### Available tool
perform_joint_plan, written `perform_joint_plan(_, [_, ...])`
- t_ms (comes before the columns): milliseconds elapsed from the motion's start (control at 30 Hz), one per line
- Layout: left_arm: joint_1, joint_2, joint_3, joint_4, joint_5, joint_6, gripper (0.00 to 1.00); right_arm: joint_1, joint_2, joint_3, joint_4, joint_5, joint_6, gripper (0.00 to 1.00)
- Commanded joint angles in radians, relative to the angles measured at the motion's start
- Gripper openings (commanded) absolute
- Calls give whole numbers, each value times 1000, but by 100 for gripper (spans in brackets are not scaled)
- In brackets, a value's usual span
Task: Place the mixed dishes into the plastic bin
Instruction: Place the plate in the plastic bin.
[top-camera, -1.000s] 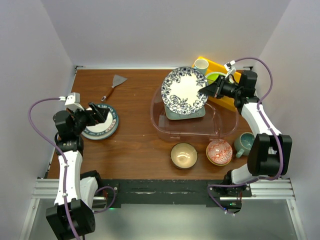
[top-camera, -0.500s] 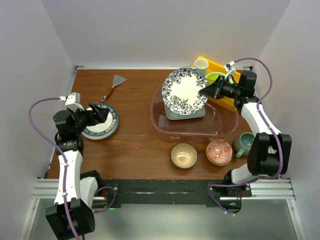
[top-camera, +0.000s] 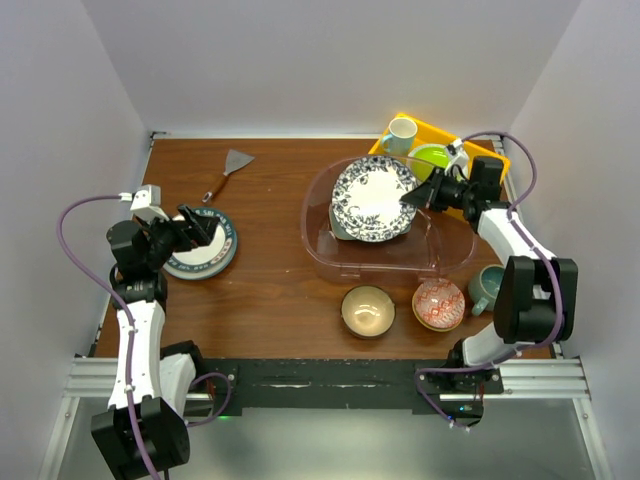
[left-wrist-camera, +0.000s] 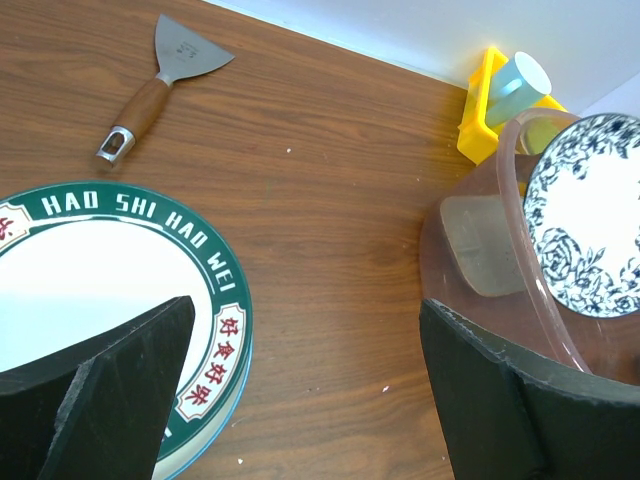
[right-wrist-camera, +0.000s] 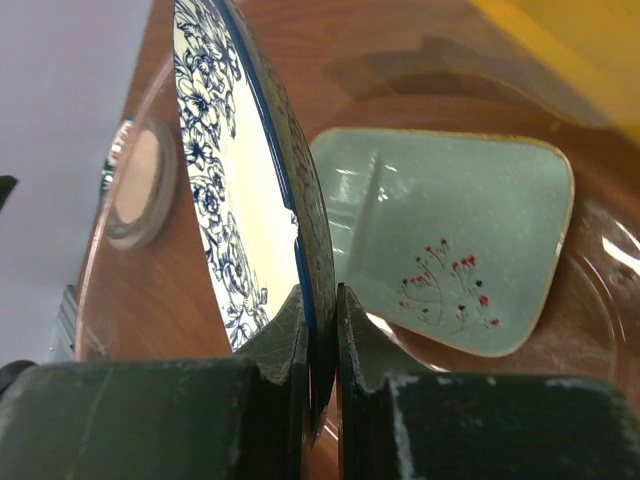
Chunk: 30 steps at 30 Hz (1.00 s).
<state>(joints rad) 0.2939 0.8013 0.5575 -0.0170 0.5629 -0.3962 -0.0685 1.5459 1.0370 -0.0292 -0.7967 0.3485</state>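
The right gripper (top-camera: 408, 197) is clenching the rim of the blue floral plate (top-camera: 372, 198); in the right wrist view its two fingers (right-wrist-camera: 285, 330) are pinching the edge from both faces. It is holding the plate tilted inside the outline of the plastic bin (top-camera: 312, 238), right of centre in the top view, probably so the plate goes in edge-first. The pale teal plate with red fruit marks (right-wrist-camera: 450, 250) is already lying flat on the bin floor, and whether the floral plate's lower edge is touching it I cannot tell. The bin's far rim is sitting just beside the yellow tray (top-camera: 487, 156), so room on that side is looking tight for the wrist. The left gripper (top-camera: 200, 226) is hanging released over the dark-green lettered plate (top-camera: 214, 257) at the left, its fingers well above it, seemingly idling there. Bare table is lying between that plate and the bin. The tan bowl (top-camera: 367, 309), red-patterned bowl (top-camera: 438, 304) and grey-teal mug (top-camera: 490, 287) are waiting below the bin's near rim.
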Motion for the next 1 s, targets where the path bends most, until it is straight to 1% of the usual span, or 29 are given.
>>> perform_joint_plan(0, [-4, 1, -5, 52, -1, 28, 100, -2, -9, 15, 35, -1, 6, 0])
perform_joint_plan(300, [-6, 1, -5, 51, -4, 30, 100, 52, 40, 31, -40, 135, 4, 0])
perform_joint_plan(567, [-4, 4, -4, 49, -6, 28, 100, 61, 108, 80, -63, 165, 44, 7])
perform_joint_plan(667, [-3, 4, -4, 49, -8, 31, 100, 61, 131, 87, -67, 175, 52, 14])
perform_joint_plan(700, [-2, 3, -4, 49, -8, 31, 100, 61, 135, 89, -67, 178, 52, 19])
perform_joint_plan(800, [-2, 6, -4, 49, -8, 31, 100, 61, 152, 100, -74, 195, 53, 24])
perform_joint_plan(900, [-4, 6, -4, 48, -8, 31, 100, 61, 172, 113, -83, 209, 53, 31])
perform_joint_plan(933, [-4, 7, -4, 48, -8, 31, 100, 61, 177, 116, -86, 214, 52, 36])
perform_joint_plan(967, [-2, 7, -2, 48, -8, 31, 100, 61, 181, 123, -90, 224, 47, 37])
